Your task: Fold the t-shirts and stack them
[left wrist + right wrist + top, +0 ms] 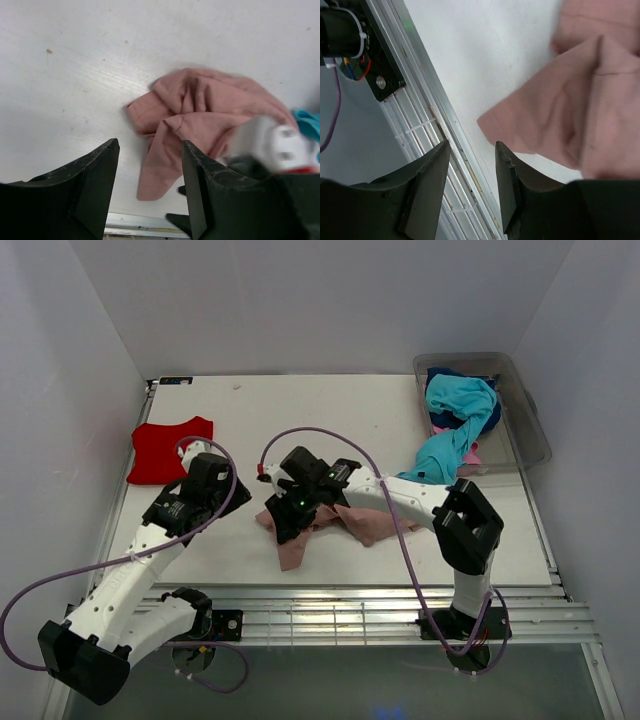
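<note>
Jaws of the left gripper (pixel 150 149) stand spread and empty above the table (pixel 75 75). The crumpled dusty-pink t-shirt (pixel 200 110) lies just past them toward 1 o'clock. The right gripper (pixel 472 150) is also parted and holds nothing. It hangs over the pink heap, with the shirt's loose corner toward 2 o'clock.

Seen from above, the pink heap sits near 6 o'clock on the table and a red t-shirt (pixel 170 450) lies at 10 o'clock. A turquoise t-shirt (pixel 455 410) spills from the clear bin (pixel 535 440) at 2 o'clock.

Risks, as I judge them:
- Both wrists crowd one small heap and could knock together.
- A pinch into bunched cloth may catch several layers, so the shirt will not spread.
- A close beside the corner could miss it or drag cloth onto the rail.
- The right forearm, near the turquoise tail, could snag it.
</note>
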`<action>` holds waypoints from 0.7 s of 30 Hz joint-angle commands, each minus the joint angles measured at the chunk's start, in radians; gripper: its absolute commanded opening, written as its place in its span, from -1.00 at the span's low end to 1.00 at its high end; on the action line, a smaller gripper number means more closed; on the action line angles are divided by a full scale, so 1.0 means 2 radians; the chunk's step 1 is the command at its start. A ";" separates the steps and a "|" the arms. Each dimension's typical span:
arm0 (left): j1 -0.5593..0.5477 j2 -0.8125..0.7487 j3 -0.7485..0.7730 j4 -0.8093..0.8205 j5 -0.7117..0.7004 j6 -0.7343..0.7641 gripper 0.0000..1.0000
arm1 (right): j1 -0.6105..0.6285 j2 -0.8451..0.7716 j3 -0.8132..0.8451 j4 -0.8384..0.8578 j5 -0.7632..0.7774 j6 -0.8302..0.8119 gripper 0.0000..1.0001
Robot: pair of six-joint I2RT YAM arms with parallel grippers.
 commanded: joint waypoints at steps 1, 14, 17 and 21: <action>-0.001 -0.016 0.037 0.003 -0.012 0.002 0.27 | 0.026 0.028 0.016 -0.015 0.012 -0.008 -0.05; -0.001 -0.064 0.051 0.013 0.044 0.009 0.30 | 0.059 0.069 -0.018 0.020 0.091 0.026 -0.04; -0.001 -0.068 0.047 0.013 0.045 0.009 0.31 | 0.064 0.082 -0.014 0.029 0.097 0.028 -0.03; -0.001 -0.075 0.043 0.011 0.046 0.006 0.31 | 0.073 0.111 -0.003 0.034 0.103 0.030 -0.03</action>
